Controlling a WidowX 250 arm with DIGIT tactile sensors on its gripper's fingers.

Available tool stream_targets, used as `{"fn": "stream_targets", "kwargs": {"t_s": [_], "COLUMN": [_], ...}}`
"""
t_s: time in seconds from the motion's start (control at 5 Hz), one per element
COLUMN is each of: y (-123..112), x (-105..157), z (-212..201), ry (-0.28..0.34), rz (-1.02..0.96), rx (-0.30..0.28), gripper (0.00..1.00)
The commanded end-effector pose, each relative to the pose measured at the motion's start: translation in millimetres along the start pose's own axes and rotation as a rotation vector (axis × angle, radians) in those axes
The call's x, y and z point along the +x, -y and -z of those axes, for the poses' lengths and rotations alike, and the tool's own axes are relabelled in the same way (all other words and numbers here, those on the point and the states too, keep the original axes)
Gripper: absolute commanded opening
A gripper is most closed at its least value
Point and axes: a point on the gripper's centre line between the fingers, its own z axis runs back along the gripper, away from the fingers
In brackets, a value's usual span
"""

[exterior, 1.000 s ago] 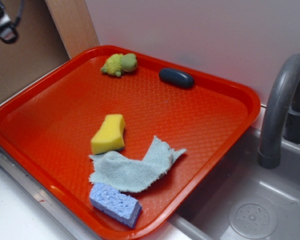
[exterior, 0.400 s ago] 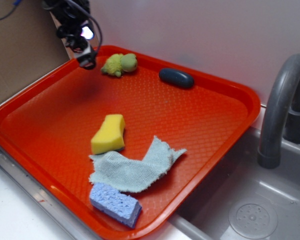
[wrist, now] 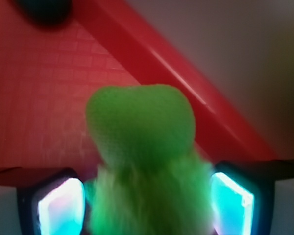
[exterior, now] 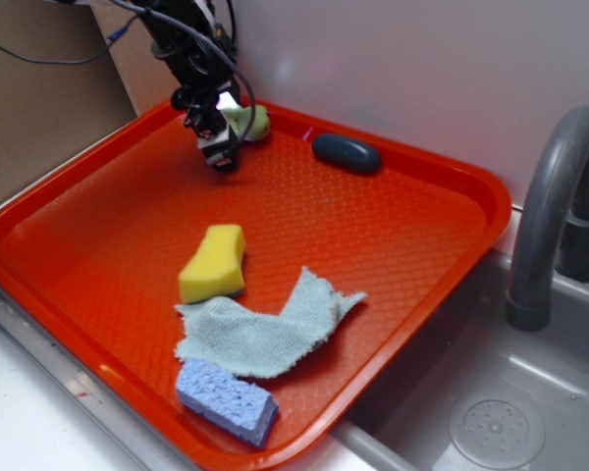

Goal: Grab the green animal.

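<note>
One claw (exterior: 219,149), jaws parted, straddles one green animal (wrist: 142,161) lying between its two fingers (wrist: 61,205), beside the red tray (exterior: 442,255) far rim. Toward the near rim: one yellow sponge (exterior: 213,262), one cloth (exterior: 265,329), one blue sponge (exterior: 226,400). One dark blue oval (exterior: 346,153) sits alongside. Bare tray floor lies between.

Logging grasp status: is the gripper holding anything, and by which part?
Cannot tell. The gripper has a finger on each side of the green animal, at its fuzzy body, but contact isn't visible.
</note>
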Motion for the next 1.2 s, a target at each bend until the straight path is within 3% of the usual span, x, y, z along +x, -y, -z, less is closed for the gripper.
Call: {"fn": "stream_targets", "kwargs": {"t_s": [0.0, 0.4, 0.6, 0.8, 1.0], "y": [8.8, 30.7, 45.1, 59.4, 78.5], "x": [10.6, 9.2, 14.8, 18.8, 15.4], "z": [2.1, -35.5, -76.6, -114.2, -138.9], "ry": [-0.039, -0.045, -0.123, -0.265, -0.359], "rz": [0.012, 0.007, -0.105, -0.244, -0.378], "rx": [0.014, 0.012, -0.018, -0.048, -0.065], "gripper": [0.00, 0.00, 0.00, 0.00, 0.00]}}
